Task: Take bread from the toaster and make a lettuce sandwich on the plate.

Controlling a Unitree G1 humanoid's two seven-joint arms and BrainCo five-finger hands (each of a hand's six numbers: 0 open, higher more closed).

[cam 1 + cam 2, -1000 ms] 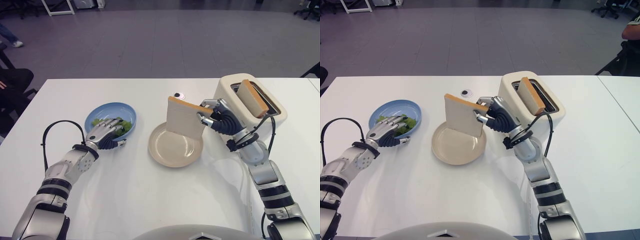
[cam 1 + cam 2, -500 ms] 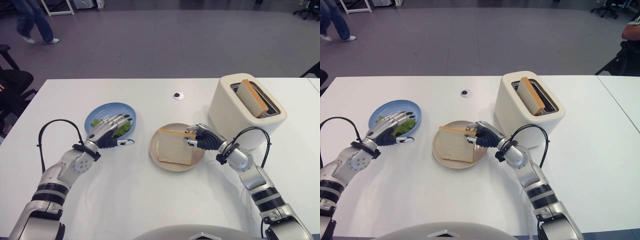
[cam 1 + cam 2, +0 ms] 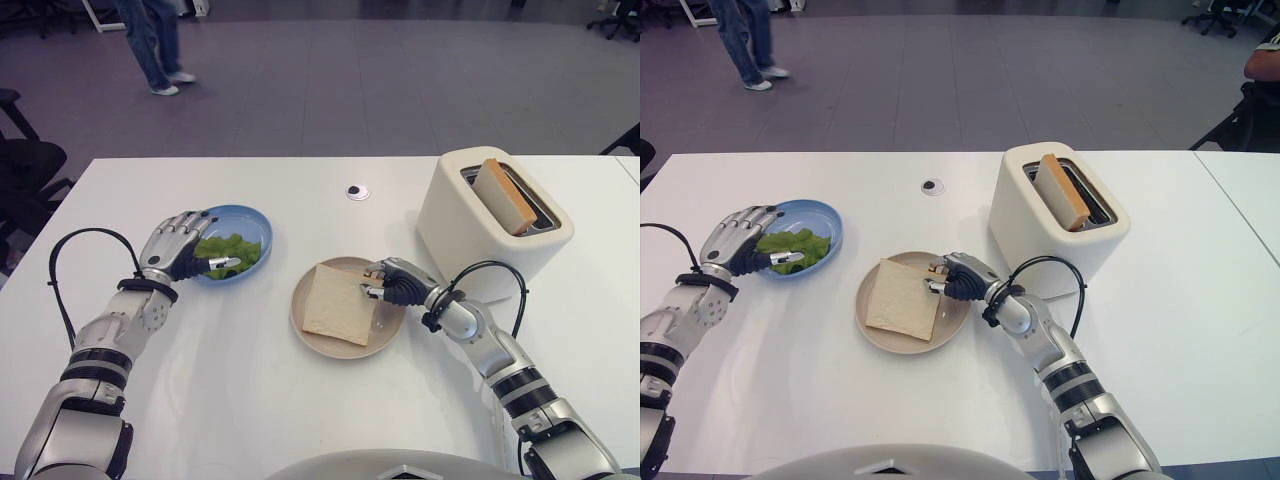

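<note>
White counter (image 3: 300,400) underneath it all. At the right stands the cream toaster (image 3: 455,230), and one slice (image 3: 503,195) is poking up out of its slot, tilted. The tan plate (image 3: 345,352) sits mid-counter, just left of the toaster. The blue bowl (image 3: 255,225) is further left, apart from the plate. The other bread (image 3: 335,300) lies flat on the plate, there's your sandwich base. The right robot hand (image 3: 395,282) hovers at the plate's right rim, fingers curled together right by the bread's edge, though whether they have its corner pinched, I cannot tell. The left robot hand (image 3: 180,245) is at the bowl's left rim, up against the lettuce (image 3: 232,247); spread, not pinching a leaf. The lettuce is heaped inside the bowl. A small dark disc (image 3: 357,192) lies behind the plate.
</note>
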